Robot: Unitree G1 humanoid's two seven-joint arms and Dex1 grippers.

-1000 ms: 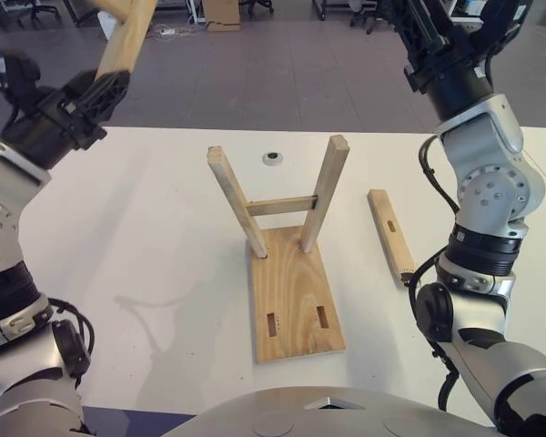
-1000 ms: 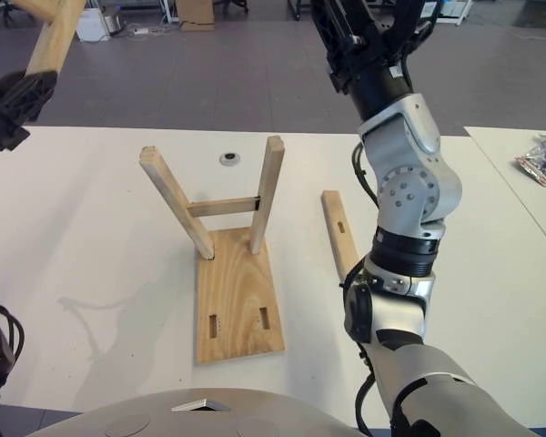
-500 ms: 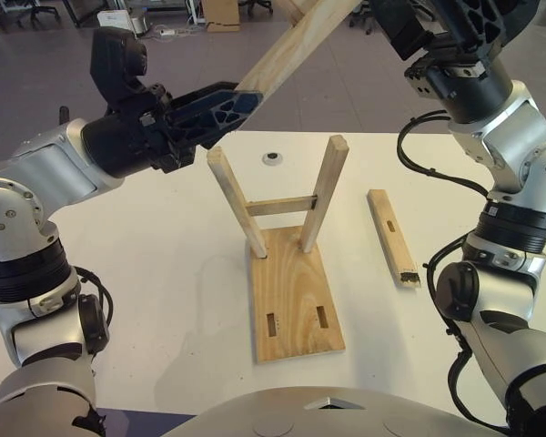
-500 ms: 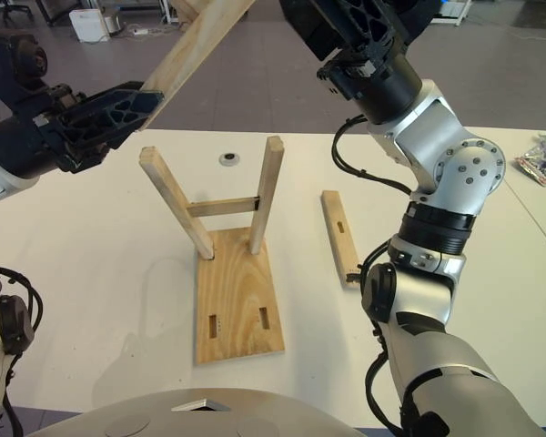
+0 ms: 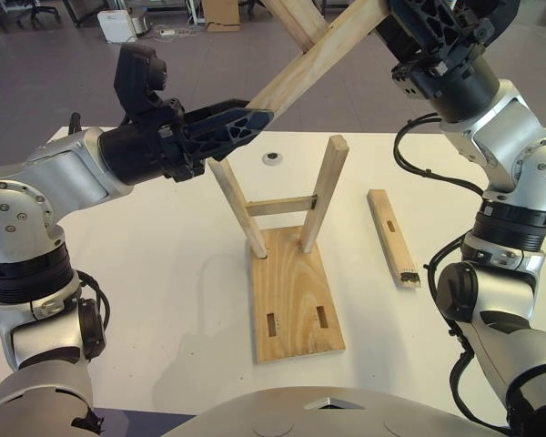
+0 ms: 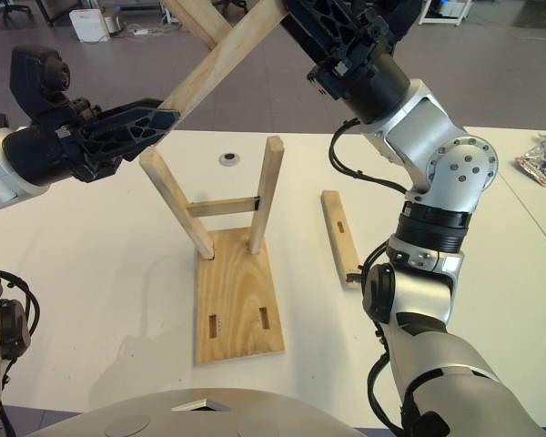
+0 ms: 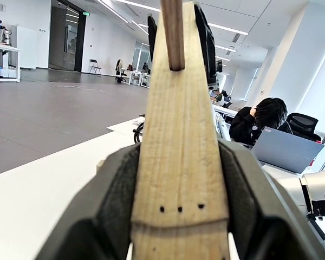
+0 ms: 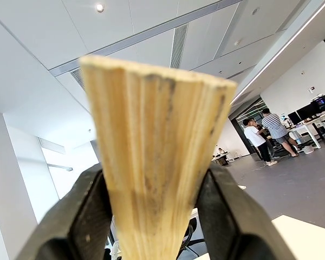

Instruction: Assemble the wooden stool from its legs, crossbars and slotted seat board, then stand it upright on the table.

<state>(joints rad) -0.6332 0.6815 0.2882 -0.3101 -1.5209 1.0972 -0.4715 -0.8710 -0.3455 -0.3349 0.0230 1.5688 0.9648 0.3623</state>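
Moved: one leg (image 5: 320, 62) had swung in from the far left, over the seat board (image 5: 296, 273).
Left gripper (image 7: 180, 179): clamped around that leg, its long axis slanting up and rightward.
Right gripper (image 8: 157, 216): closed around the other end of the same leg (image 8: 151, 135), whose crossbar jutted off overhead.
Seat board: flat on the table (image 5: 164, 273), with empty slots (image 5: 320, 317) at its near end, below the held leg.

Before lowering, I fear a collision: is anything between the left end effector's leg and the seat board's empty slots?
The slots lie bare, but the fitted legs stand beneath the left-held leg, which the right gripper also holds at its other end.
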